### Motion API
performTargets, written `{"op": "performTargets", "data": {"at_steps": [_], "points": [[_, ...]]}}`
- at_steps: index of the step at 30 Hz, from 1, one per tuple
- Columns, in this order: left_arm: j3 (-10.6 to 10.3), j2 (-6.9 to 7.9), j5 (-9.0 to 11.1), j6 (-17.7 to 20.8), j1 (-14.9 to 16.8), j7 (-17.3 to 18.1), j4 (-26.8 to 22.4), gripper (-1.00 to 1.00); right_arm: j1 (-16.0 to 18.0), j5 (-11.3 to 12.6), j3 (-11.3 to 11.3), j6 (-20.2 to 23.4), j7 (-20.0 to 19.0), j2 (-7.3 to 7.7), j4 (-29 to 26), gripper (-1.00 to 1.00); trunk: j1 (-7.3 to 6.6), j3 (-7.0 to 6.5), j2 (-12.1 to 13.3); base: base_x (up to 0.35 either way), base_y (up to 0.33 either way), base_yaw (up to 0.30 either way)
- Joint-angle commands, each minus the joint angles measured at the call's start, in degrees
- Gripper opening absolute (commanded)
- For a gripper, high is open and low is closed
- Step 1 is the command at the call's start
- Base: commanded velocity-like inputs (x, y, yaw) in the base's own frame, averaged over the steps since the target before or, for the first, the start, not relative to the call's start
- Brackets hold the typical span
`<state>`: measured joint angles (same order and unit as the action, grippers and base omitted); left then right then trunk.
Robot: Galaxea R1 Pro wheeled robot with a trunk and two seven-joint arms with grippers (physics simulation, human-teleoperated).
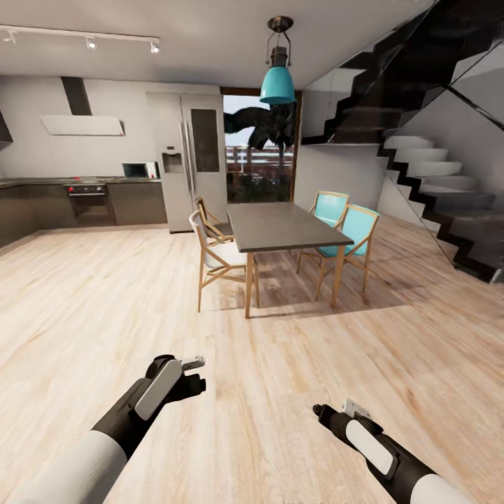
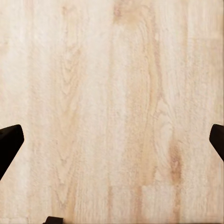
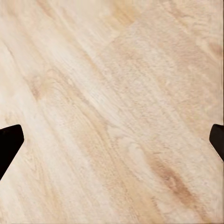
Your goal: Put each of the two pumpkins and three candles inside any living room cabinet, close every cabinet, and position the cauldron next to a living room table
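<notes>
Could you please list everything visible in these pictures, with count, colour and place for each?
Dining table: one, dark grey top on light wood legs, mid-room on the floor.
Chairs: four; two turquoise on the table's right, two wooden on its left, the near one white, the far one dark.
Pendant lamp: one, turquoise, hanging above the table.
Fridge: one, silver, back wall.
Oven: one, dark, in the kitchen units at back left.
Microwave: one, white, on the counter.
Range hood: one, white, above the oven.
Staircase: one, dark, at right.
Floor: light wood.
Left gripper: black, open, low over the floor.
Right gripper: black, open, low over the floor.
</notes>
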<state>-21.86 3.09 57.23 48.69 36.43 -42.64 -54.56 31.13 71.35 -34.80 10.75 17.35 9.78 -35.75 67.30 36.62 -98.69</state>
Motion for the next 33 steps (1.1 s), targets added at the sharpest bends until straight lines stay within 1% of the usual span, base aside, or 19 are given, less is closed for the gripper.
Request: {"op": "performTargets", "data": {"at_steps": [1,5,10,21,33], "points": [[-0.2,0.08,0.6,0.0,0.0,-0.6,-0.1,1.00,0.1,0.3,-0.4,0.1,0.4,0.07,-0.1,1.00,0.00,0.09,0.0,0.000,0.000,-0.274],[-0.4,0.07,0.6,0.0,0.0,-0.6,-0.1,1.00,0.1,0.3,-0.4,0.0,0.4,0.07,0.3,1.00,0.00,0.22,0.0,0.000,0.000,-0.273],[-0.4,0.08,0.5,0.0,0.0,-0.6,-0.1,1.00,0.1,0.3,-0.4,0.0,0.4,0.05,2.3,1.00,0.00,0.41,0.0,0.000,0.000,-0.270],[-0.5,0.08,0.5,0.0,0.0,-0.6,-0.2,1.00,0.1,0.2,-0.4,-0.1,0.4,0.07,2.6,1.00,0.00,0.86,0.0,0.005,0.000,-0.269],[-0.5,0.08,0.3,0.0,0.0,-0.6,-0.2,1.00,0.1,0.3,-0.3,-0.1,0.3,0.07,2.8,1.00,0.00,1.39,0.0,0.144,-0.117,-0.267]]}}
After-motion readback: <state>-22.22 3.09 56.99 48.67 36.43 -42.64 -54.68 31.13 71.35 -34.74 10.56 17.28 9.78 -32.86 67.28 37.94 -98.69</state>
